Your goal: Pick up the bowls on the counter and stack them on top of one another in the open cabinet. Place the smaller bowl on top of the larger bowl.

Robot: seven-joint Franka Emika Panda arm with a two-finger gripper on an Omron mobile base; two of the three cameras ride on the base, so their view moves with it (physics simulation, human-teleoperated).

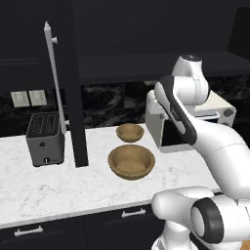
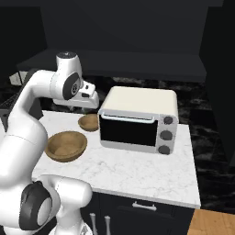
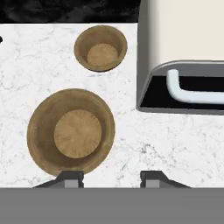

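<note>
Above the marble surface (image 3: 183,144), fingers (image 3: 70,177) part-open and empty, I'd grab the larger bowl (image 3: 71,132) left of the toaster oven (image 3: 183,48) first, pinching its rim.

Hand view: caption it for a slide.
Open fingers hover above the larger bowl, with the smaller bowl beyond and a toaster oven alongside on the counter.

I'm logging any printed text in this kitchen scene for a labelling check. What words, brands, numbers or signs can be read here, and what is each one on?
None can be read.
toaster oven: its three knobs carry no legible marks.
toaster: no brand or label visible.
larger bowl and smaller bowl: plain wood grain only.
wall plates: blank.
</note>
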